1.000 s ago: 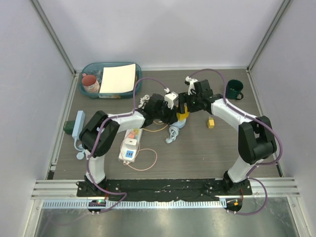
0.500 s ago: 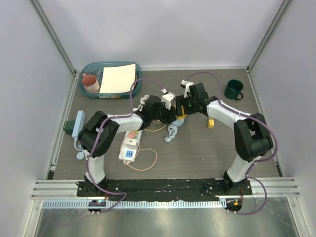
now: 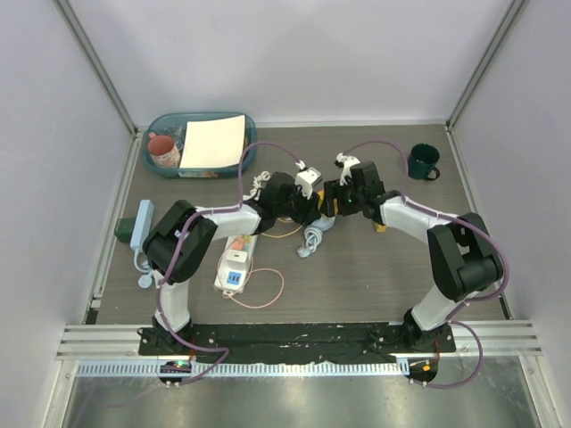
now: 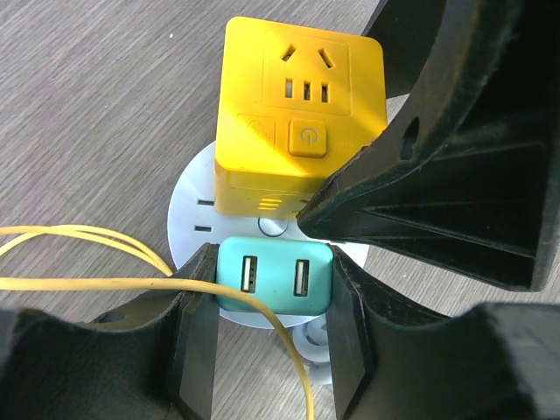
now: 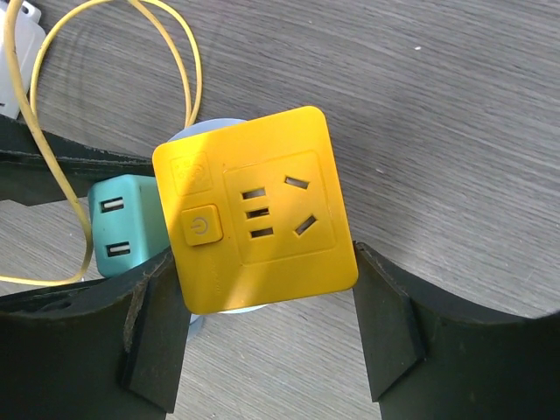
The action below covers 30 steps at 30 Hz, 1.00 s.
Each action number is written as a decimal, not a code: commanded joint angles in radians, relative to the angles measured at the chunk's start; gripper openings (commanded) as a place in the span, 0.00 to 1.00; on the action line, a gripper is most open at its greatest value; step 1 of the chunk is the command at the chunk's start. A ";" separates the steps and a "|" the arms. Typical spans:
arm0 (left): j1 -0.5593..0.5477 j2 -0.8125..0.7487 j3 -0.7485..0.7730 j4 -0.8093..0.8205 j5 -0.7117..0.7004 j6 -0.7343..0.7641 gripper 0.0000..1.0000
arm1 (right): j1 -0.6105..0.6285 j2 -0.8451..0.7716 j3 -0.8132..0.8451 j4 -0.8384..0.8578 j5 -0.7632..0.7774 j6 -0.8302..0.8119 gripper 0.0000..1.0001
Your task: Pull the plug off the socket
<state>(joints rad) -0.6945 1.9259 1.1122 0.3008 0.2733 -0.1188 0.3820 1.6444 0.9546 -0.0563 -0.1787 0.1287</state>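
Observation:
The socket, a round white corded base, lies at the table's middle. The plug sits on it. Both grippers are at them. My left gripper is shut on a teal USB adapter that stands on the round white corded base. My right gripper is shut on the yellow cube on that same base. Both grippers meet at the table's middle, left and right.
A thin yellow cable loops across the left fingers. A light-blue strip lies at the left edge. A teal bin with paper and a red cup stands at the back left. A green mug and a small yellow block are on the right.
My right gripper has moved down and slightly left onto the yellow cube, its arm stretching lower over the table. The left arm has barely moved.

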 commanded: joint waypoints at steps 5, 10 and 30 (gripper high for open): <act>0.000 0.080 0.037 -0.051 0.014 -0.022 0.00 | 0.001 -0.179 -0.092 0.323 -0.116 0.141 0.10; 0.000 0.104 0.049 -0.057 0.012 -0.033 0.00 | -0.003 -0.167 -0.137 0.466 -0.157 0.284 0.02; 0.000 0.159 0.054 -0.066 0.023 -0.050 0.00 | -0.080 -0.241 -0.014 0.196 -0.065 0.276 0.01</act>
<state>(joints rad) -0.6971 2.0151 1.1912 0.3428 0.3225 -0.1535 0.3378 1.3983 0.8932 0.1173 -0.1127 0.3286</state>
